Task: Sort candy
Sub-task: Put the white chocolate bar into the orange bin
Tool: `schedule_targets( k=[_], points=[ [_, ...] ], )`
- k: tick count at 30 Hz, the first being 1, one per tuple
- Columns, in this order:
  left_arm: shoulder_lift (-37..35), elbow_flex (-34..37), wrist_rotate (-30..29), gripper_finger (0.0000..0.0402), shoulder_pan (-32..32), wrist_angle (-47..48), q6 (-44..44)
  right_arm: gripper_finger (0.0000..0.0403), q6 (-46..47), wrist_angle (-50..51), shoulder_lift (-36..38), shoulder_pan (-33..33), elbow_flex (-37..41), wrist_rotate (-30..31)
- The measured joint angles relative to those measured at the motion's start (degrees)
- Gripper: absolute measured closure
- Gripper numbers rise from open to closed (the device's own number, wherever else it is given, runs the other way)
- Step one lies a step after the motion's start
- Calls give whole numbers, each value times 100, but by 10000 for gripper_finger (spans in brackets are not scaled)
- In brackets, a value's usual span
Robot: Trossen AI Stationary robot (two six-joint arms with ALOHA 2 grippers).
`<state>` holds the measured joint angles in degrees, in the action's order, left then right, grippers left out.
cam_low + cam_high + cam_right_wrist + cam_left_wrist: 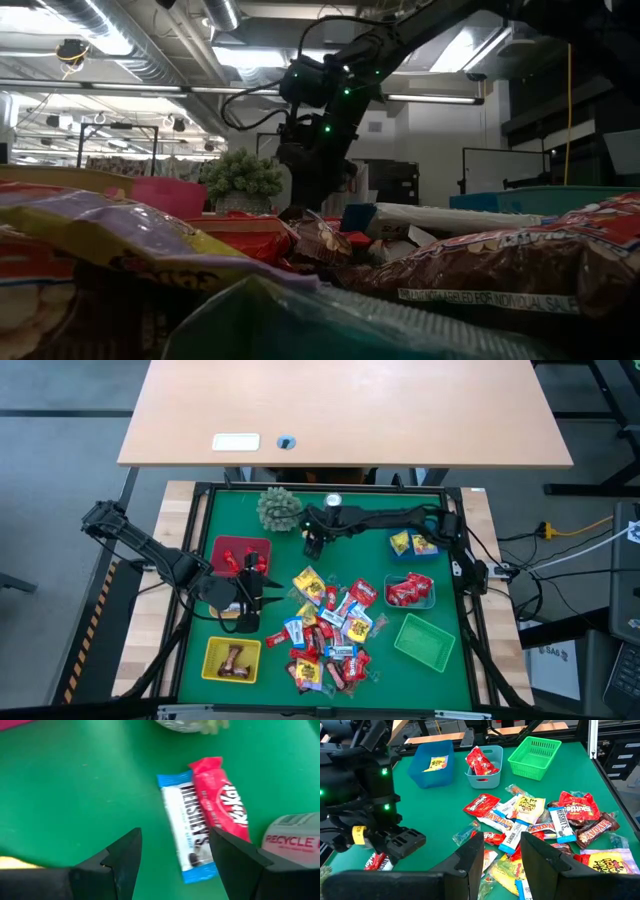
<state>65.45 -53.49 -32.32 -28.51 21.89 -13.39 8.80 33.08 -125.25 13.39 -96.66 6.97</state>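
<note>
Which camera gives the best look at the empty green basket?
The left wrist view: the green basket shows unobstructed, mesh walls and inside visible. The high view shows it smaller, from above. The low and right wrist views don't clearly show it.

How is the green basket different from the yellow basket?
The green basket looks empty, while the yellow basket holds brown candy. The green basket sits tilted on the right of the green mat; the yellow basket sits squarer at the front left. Both are small plastic baskets on the mat, beside the candy pile.
</note>
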Motion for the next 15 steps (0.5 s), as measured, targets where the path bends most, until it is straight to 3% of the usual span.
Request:
schedule_targets(
  k=[15],
  points=[
    [0, 0, 0, 286, 0, 0, 0, 172, -13, 319, 48, -353, 1, -8]
  ],
)
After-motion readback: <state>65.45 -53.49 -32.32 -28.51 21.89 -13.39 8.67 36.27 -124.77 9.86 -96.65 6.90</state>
